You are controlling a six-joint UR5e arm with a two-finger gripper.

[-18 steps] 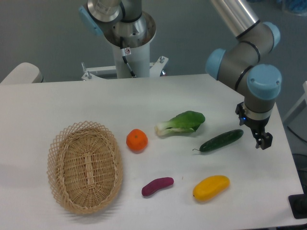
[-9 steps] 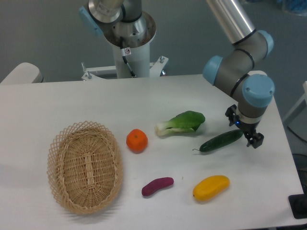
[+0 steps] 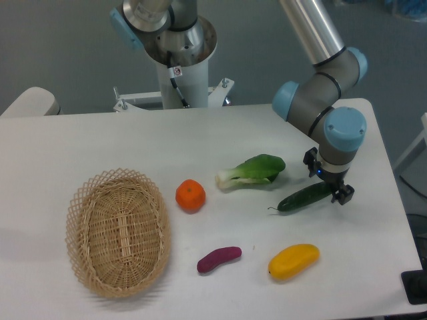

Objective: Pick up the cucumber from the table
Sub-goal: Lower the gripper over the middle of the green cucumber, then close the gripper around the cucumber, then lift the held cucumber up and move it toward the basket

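The cucumber [image 3: 299, 199] is a long dark green cylinder lying at an angle on the white table [image 3: 100, 140], right of centre, with its thin stem tip pointing left. My gripper [image 3: 327, 178] hangs straight down over the cucumber's right end. Its two black fingers stand apart, one behind the cucumber and one [image 3: 344, 195] in front of it, so it is open. The cucumber's right tip is hidden under the gripper. Whether the fingers touch the cucumber I cannot tell.
A leafy bok choy [image 3: 252, 171] lies just left of the cucumber. An orange [image 3: 190, 195] lies further left, and a purple sweet potato [image 3: 219, 259] and a yellow mango [image 3: 293, 261] lie nearer the front. A wicker basket [image 3: 117, 231] stands at the left. The table's right edge is close to the gripper.
My gripper has moved left and slightly back, from beside the cucumber's right end to over it. The wrist has turned. The cucumber has not moved.
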